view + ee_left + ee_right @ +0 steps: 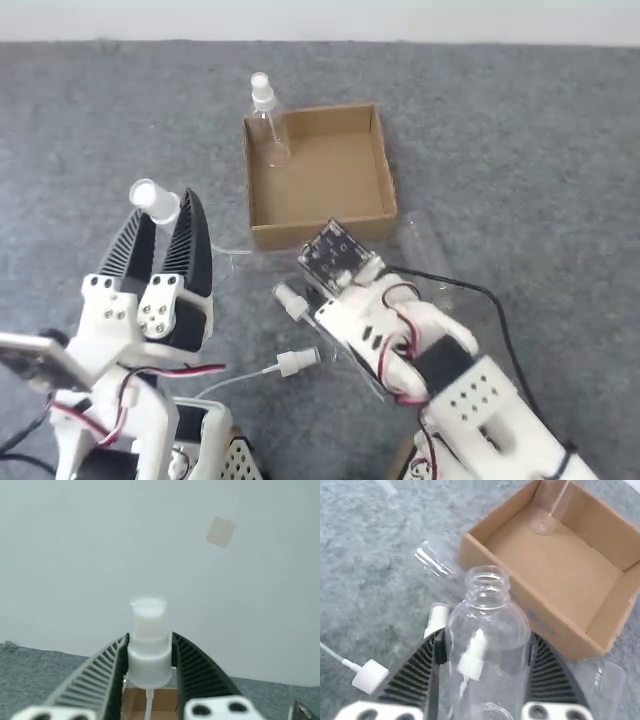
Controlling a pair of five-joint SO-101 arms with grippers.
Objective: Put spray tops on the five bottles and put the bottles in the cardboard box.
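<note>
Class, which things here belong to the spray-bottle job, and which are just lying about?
Job:
cardboard box
capped bottle standing in it
open bottle in right gripper
spray top in left gripper
two loose spray tops
bottles lying flat

Just there:
grey carpet
pale patch on wall

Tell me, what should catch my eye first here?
The left jaws hold a white spray top raised in the air, while the right jaws grip an uncapped clear bottle just in front of the cardboard box. One capped bottle already stands in the box's far corner.

surface: grey carpet (560, 150) | behind: white wall (75, 540) | on wall: pale square patch (221, 531)
</note>
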